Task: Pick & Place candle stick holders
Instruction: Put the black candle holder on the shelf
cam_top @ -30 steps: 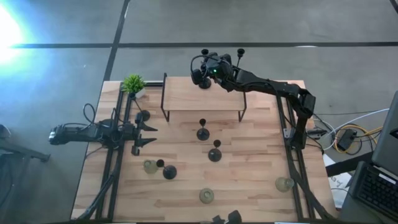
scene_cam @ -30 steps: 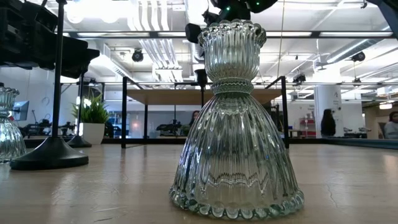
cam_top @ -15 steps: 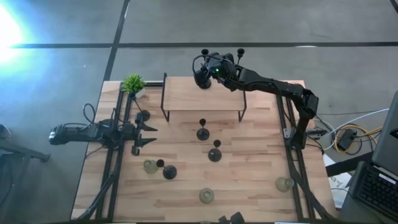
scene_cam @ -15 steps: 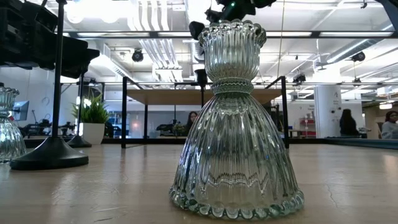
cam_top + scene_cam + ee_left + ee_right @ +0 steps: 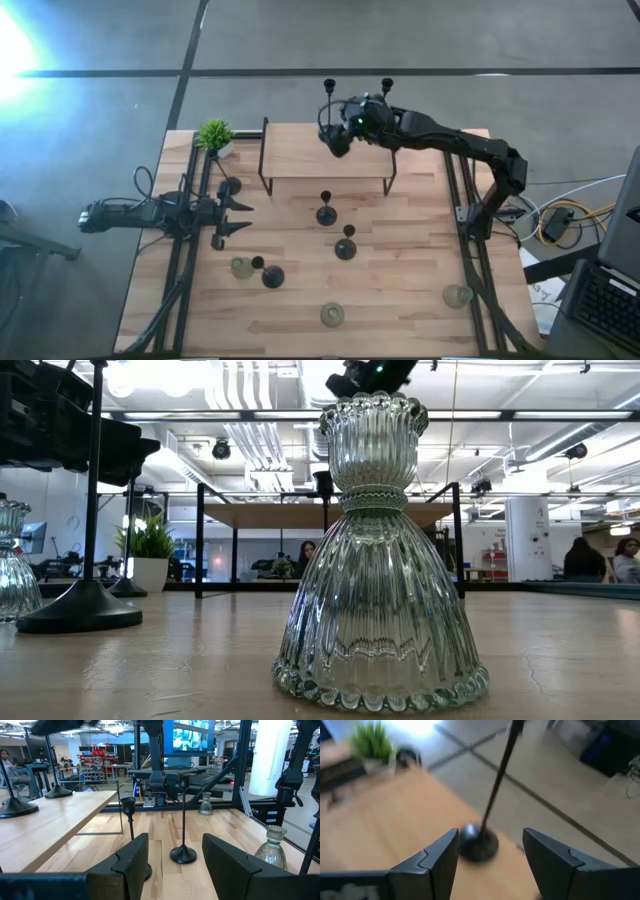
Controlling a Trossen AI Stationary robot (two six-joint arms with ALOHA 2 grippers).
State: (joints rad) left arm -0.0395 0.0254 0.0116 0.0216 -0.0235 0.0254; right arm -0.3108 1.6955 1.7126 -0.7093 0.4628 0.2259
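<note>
**Right pincer open above the raised shelf, candle stick holders spread over the worktop**

All places are given relative to the raised shelf [image 5: 325, 152], a wooden board on thin black legs at the far middle of the worktop [image 5: 400, 300]. Left of the shelf, at the worktop's far corner, stands a small potted plant [image 5: 214, 135]. Left and nearer than the shelf, the left pincer [image 5: 238, 216] waits well above the worktop, fingers partly apart and holding nothing; a black holder [image 5: 229, 186] stands just beside it. Nearer still lie a glass holder [image 5: 241, 267] and a black one [image 5: 272, 276]. Directly in front of the shelf stand two black stemmed holders [image 5: 326, 213] [image 5: 346, 247], and farther forward a ribbed glass holder [image 5: 332, 315]. On the shelf's far edge stand two tall black candle stick holders [image 5: 329, 90] [image 5: 386, 88]. The right pincer [image 5: 338, 140] hangs over the shelf just beside them, fingers about half open and empty; its wrist view shows one base [image 5: 478, 841] between the open fingers. Right of the shelf, toward the near edge, sits another glass holder [image 5: 457, 296].
</note>
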